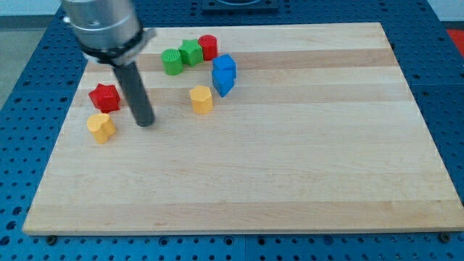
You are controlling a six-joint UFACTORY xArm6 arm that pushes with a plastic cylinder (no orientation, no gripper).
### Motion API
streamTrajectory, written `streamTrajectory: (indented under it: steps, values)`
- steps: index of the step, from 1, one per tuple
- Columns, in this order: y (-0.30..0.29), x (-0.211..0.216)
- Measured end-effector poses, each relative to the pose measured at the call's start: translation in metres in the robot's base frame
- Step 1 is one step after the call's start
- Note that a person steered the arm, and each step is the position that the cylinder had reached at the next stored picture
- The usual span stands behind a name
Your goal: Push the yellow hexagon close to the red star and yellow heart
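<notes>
While the arm hangs over the top-left corner, the wooden tabletop point(290, 167) fills nearly the whole view, with blue perforated bench point(442, 109) showing round its edges. The arm's grey metal collar point(101, 25) sits above the top-left corner, and the dark rod point(136, 90) drops from it at a slight slant. No jaws are fitted to this arm; the rod simply ends in my tip point(146, 122), resting on the tabletop near the left edge.

Blocks, all in the top-left quarter:
- Two blue blocks point(224, 75), touching one another, shape not clear, furthest from the left edge.
- Red star point(104, 97), near the left edge, just left of the rod.
- Yellow hexagon point(201, 99), right of my tip and apart from it, just below-left of the blue pair.
- Yellow heart point(101, 127), just below the red star, left of my tip.
- Two green blocks point(181, 57) and a red cylinder point(209, 47), in a touching row near the top edge.

My tip stands between the yellow heart and the yellow hexagon, closer to the heart, touching neither.
</notes>
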State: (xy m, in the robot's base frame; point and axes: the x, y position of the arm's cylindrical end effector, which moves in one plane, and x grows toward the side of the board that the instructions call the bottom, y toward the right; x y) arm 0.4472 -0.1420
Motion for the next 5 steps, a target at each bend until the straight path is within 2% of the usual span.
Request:
streamTrajectory:
  steps: [1,2,3,4,5]
  values:
    - [0.076,0.005]
    - [0.156,-0.012]
    - [0.171,-0.054]
    - [0.151,-0.064]
    - [0.093,-0.06]
